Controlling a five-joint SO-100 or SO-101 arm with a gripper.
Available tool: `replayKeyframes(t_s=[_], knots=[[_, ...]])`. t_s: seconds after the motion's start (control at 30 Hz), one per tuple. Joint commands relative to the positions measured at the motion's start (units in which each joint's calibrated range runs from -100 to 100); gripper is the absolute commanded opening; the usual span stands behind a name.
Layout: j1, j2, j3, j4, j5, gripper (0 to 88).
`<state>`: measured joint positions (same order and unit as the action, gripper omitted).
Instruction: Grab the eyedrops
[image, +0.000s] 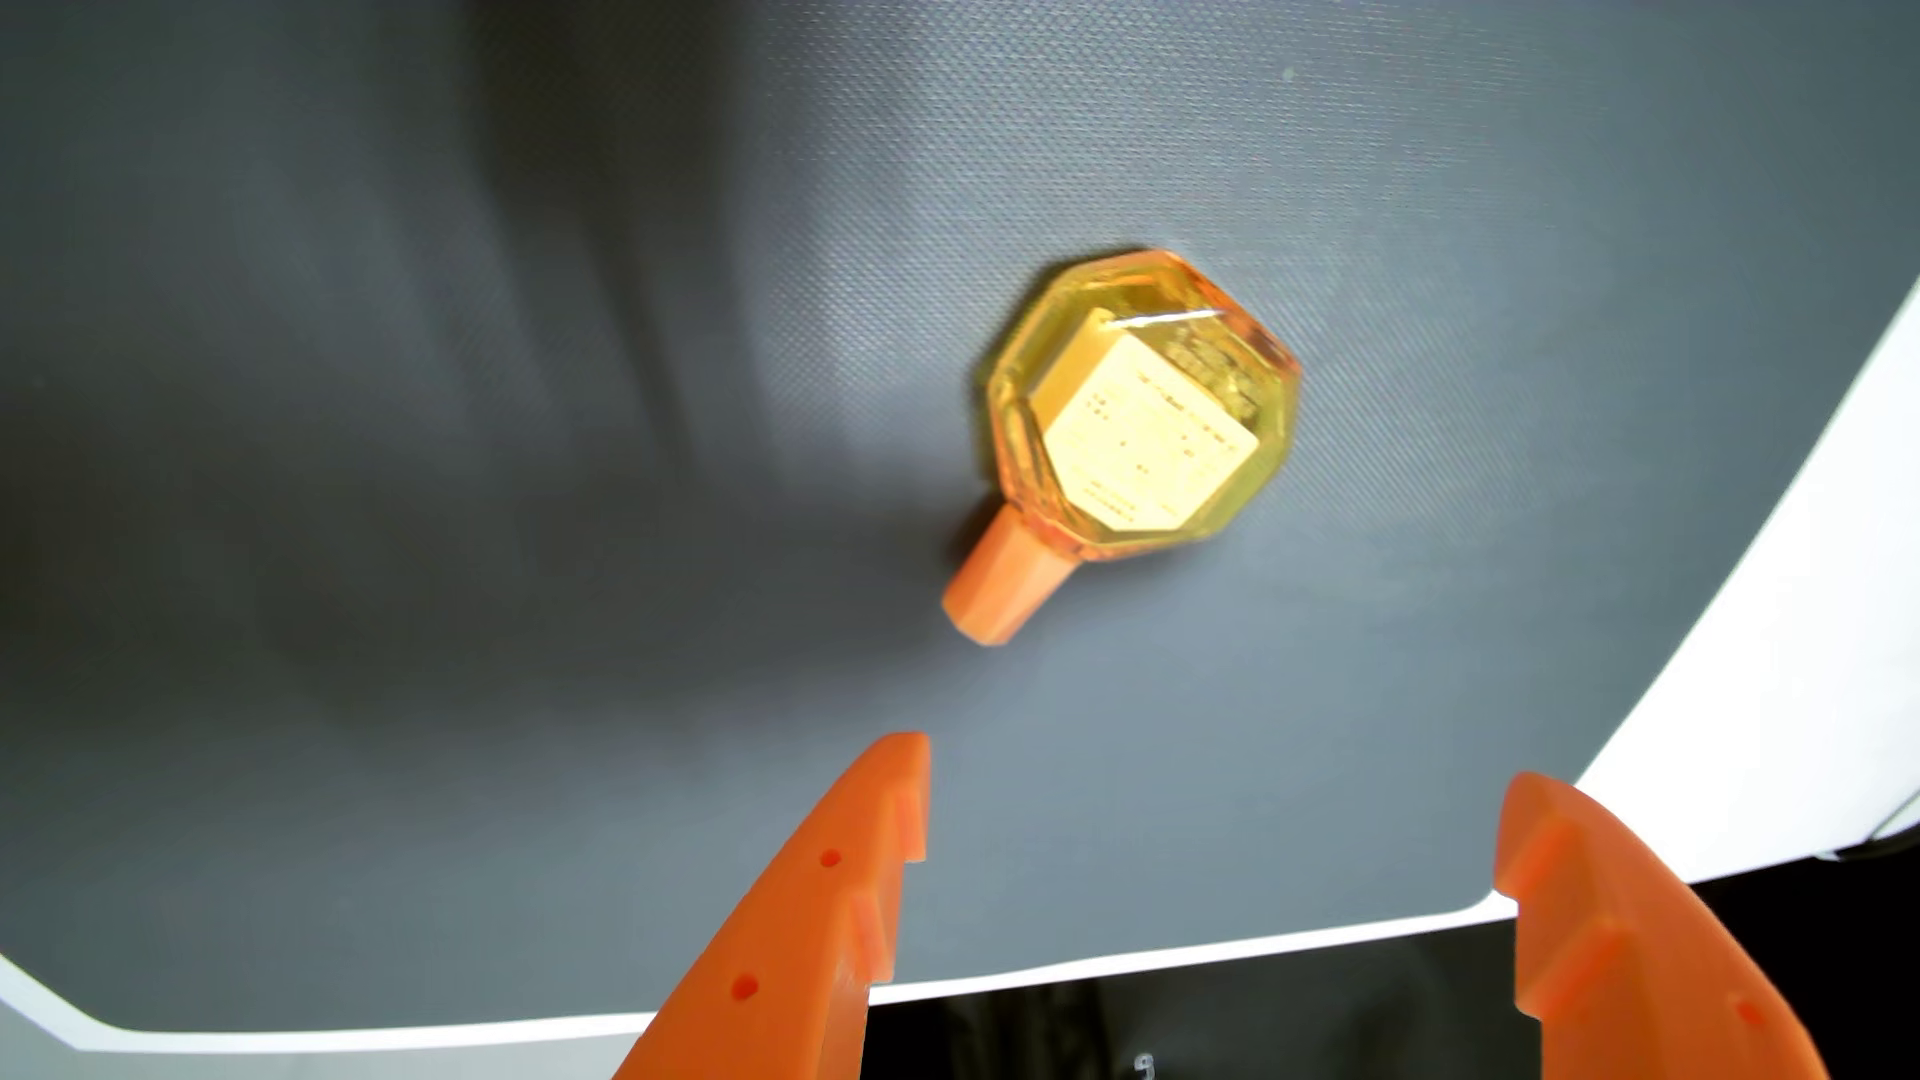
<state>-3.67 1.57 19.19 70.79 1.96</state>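
The eyedrops (1132, 426) are a small flat yellow-orange bottle with a pale label and an orange cap pointing to the lower left. It lies on a dark grey mat (520, 415) in the middle of the wrist view. My gripper (1210, 768) comes in from the bottom edge with two orange fingers spread wide apart. It is open and holds nothing. The bottle lies beyond the fingertips, apart from them, roughly in line with the gap.
The grey mat has a white border (1766, 623) running along the right and bottom. Beyond the border at the bottom is a black area (1143, 1028). Soft shadows fall across the mat's left half.
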Motion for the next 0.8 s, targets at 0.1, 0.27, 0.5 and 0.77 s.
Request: replayKeyframes(t_s=[0.1, 0.27, 0.5, 0.77], knots=[[0.3, 6.9, -11.2, 5.8, -0.3, 33.8], [0.3, 13.3, -15.4, 7.7, -0.4, 39.6], [0.3, 17.4, -16.9, 7.1, -0.4, 39.3], [-1.5, 20.9, -16.9, 6.9, -1.3, 39.2]])
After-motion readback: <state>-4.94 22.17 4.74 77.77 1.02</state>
